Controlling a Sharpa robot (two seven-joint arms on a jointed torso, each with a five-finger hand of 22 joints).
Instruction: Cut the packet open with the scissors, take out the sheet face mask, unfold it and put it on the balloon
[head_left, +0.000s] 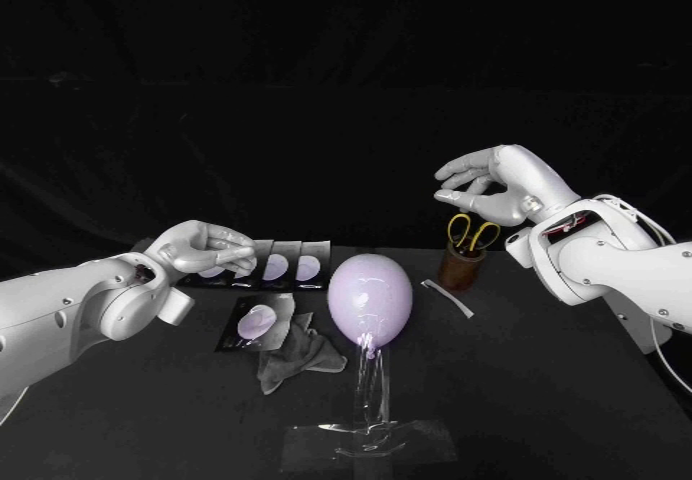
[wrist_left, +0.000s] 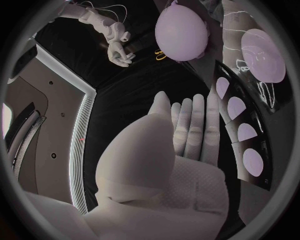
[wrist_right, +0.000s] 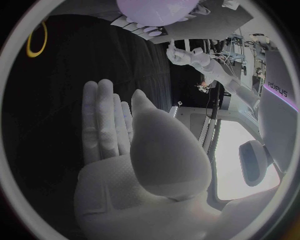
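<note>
1. While the silver right hand (head_left: 490, 185) hung above the yellow-handled scissors (head_left: 472, 232) standing handles-up in the brown cup (head_left: 463, 268), its fingers were loosely apart and held nothing. The sound approach looked to be straight down onto the handle loops, then a vertical lift so the cup would not tip.
2. The silver left hand (head_left: 209, 248) lay over one end of the row of black foil packets with pale oval windows (head_left: 289, 267), fingers loosely bent, side by side, gripping nothing. Whether they touched the foil I could not tell. Another such packet (head_left: 255, 325) lay apart, in front of the row.
3. The pale lilac balloon (head_left: 371, 290) on its clear stand (head_left: 368, 385) stood between the hands, near the cup, so the scissors would best travel wide of it, points turned away.
4. Bare black table (head_left: 548, 400) lay open on the right. A white strip (head_left: 447, 298) and a crumpled grey cloth (head_left: 296, 355) crowded the balloon's sides.
</note>
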